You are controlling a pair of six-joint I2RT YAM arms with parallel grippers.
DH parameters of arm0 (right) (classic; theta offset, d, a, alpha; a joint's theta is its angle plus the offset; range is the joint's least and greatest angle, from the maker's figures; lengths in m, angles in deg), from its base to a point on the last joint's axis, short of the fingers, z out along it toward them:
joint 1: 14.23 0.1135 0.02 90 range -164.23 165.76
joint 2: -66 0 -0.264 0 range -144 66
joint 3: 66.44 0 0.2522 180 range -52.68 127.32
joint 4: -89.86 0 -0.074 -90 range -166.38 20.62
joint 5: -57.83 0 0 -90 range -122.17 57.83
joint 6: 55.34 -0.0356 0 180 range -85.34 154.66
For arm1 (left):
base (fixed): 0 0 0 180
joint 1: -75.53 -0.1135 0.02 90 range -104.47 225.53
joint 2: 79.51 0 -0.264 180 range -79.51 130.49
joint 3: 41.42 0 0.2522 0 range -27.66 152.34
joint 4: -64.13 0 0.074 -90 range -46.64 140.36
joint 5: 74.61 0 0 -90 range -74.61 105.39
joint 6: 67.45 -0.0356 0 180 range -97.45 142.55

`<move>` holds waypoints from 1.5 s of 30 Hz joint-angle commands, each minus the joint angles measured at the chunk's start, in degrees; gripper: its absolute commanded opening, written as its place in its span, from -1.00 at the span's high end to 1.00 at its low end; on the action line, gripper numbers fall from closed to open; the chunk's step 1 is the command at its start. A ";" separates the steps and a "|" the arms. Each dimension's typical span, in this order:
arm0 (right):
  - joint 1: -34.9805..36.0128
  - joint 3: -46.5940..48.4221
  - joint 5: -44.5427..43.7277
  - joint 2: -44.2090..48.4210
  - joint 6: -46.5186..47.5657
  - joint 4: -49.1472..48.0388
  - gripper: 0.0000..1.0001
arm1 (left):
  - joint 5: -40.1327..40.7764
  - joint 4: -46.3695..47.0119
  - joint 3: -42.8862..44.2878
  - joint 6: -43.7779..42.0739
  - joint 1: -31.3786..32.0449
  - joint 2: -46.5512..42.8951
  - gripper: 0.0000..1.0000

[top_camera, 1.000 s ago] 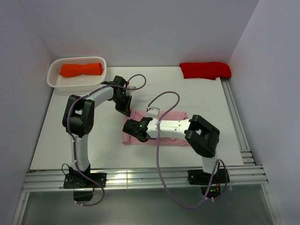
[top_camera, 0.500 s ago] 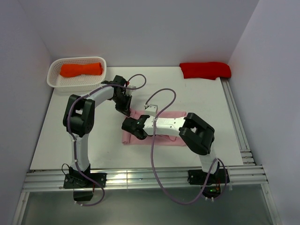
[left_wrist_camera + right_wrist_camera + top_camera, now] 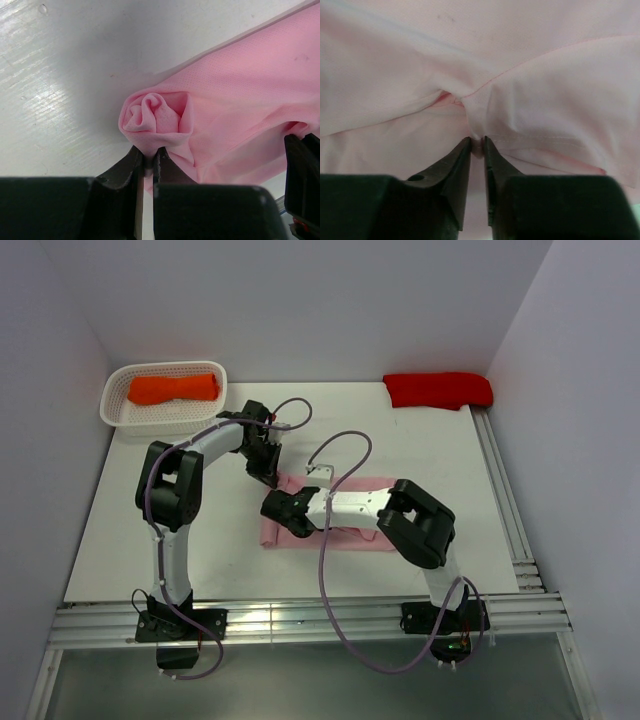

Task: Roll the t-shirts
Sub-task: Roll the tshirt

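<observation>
A light pink t-shirt (image 3: 345, 532) lies folded into a strip at the middle of the table, its left end wound into a small roll (image 3: 157, 117). My left gripper (image 3: 268, 478) is at the roll's far end, shut on a pinch of pink cloth (image 3: 148, 160). My right gripper (image 3: 282, 518) is on the strip's left part, its jaws pinching a fold of the same t-shirt (image 3: 477, 144). An orange t-shirt bundle (image 3: 173, 388) lies in a basket. A red t-shirt bundle (image 3: 438, 389) sits at the far right.
The white mesh basket (image 3: 122, 412) stands at the far left corner of the table. Grey walls enclose the left, back and right sides. Metal rails (image 3: 505, 502) run along the right edge and the near edge, where both arm bases are bolted.
My right gripper slid a little farther away on the pink strip, and its jaws closed onto a fold of the cloth. The left arm has stayed put.
</observation>
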 commanded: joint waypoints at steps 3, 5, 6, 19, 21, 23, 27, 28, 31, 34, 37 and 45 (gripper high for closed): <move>-0.48 -1.52 0.21 0.70 0.59 -1.79 0.69 | 7.23 0.78 -0.13 -1.47 -0.08 3.46 0.99; -0.39 -2.04 0.57 1.84 0.95 -1.80 0.80 | 7.23 0.70 0.04 -1.47 -0.08 3.72 0.99; -0.39 -2.05 1.09 2.11 1.56 -1.62 0.82 | 7.14 0.61 0.13 -1.38 -0.08 3.64 0.99; -0.39 -3.54 9.79 3.78 5.78 -1.44 0.77 | 7.58 0.52 0.40 -1.12 0.36 4.16 0.99; -0.39 -4.41 9.88 4.31 5.17 -1.36 0.63 | 7.67 0.52 0.31 -1.12 0.45 4.25 0.99; -0.30 -4.77 9.80 5.36 4.99 -1.53 0.37 | 7.93 0.61 0.40 -1.03 0.54 4.08 0.99; -0.13 -4.68 9.71 7.73 5.25 -1.97 0.08 | 8.28 0.70 0.31 -0.85 0.71 3.99 0.99; -0.04 -4.51 9.71 9.04 5.43 -2.06 -0.01 | 8.28 0.70 0.31 -0.85 0.71 4.07 0.99; 0.84 -2.93 10.23 11.15 6.22 -3.37 -0.04 | 8.81 0.61 0.22 -0.77 0.80 3.99 0.99; 1.98 -1.52 11.73 12.04 7.19 -7.31 -0.04 | 8.98 0.61 0.13 -0.77 0.80 3.90 0.99; 2.16 0.58 12.52 10.04 7.80 -10.75 -0.02 | 9.16 0.43 0.05 -0.68 0.80 3.81 0.99; 2.42 8.93 12.43 2.03 8.68 -17.79 0.08 | 9.25 0.08 0.22 -0.59 0.98 3.90 0.99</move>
